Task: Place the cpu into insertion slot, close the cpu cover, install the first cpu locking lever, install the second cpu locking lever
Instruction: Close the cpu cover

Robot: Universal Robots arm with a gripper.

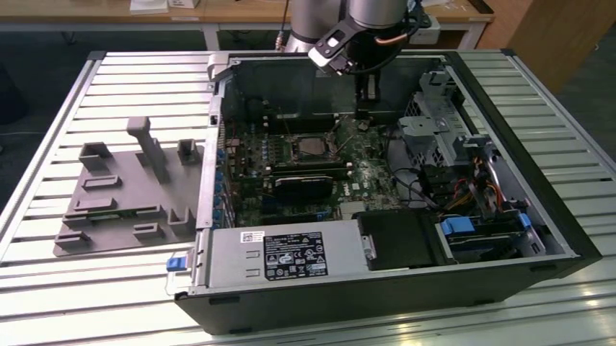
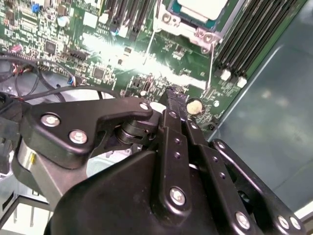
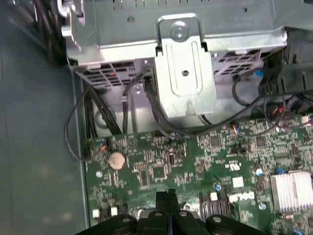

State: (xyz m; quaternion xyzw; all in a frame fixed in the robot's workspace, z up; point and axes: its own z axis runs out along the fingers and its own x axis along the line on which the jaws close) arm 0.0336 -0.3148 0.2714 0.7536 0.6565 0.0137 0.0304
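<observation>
Jaws: black bolted metal links, pressed shut with nothing between them, tips over the green circuit board (image 3: 195,161) beside a round coin cell (image 2: 194,106).
Cpu (image 2: 200,7): pale silvery square lying in the insertion slot (image 1: 310,148), framed by the silvery cpu cover (image 2: 203,33), apart from the jaws.
Case (image 1: 385,303): open black tower on a slatted metal surface (image 1: 58,144).
Power supply (image 1: 231,263): grey box with white printed labels.
Fixture (image 1: 115,205): grey moulded plastic, at the exterior view's left of the case.

Circuit board (image 3: 205,161): green, densely populated.
Coin battery (image 3: 117,160): round, silvery, on the board near its edge.
Metal bracket (image 3: 185,73): silvery, just beyond the board's edge, black cables (image 3: 149,105) alongside.
Gripper (image 3: 169,195): black, over the board, fingertips seemingly pressed together.
</observation>
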